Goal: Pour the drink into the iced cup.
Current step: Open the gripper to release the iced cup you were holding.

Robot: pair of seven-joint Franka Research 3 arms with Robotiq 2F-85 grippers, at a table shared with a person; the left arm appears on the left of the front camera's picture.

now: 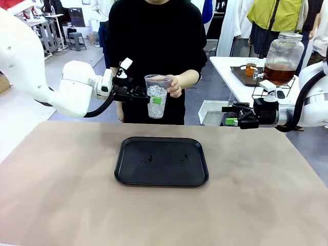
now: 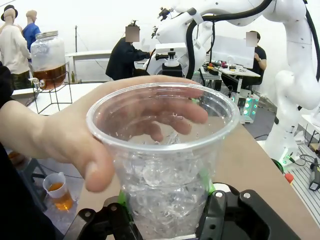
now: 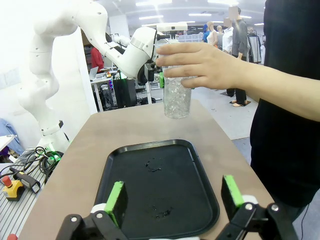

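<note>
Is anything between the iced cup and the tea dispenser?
Yes. The person's hand grips the cup, which the left gripper clamps, and the open right gripper hangs between it and the dispenser.

I can read no text, label, brand, number or sign in any view. The iced cup (image 1: 157,100), the black tray (image 1: 161,161) and the dispenser jar (image 1: 282,58) carry no legible print.

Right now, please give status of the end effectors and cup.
Left end effector shut on iced cup; person's hand also holds it. Right end effector open, empty. Drink unpoured.
</note>
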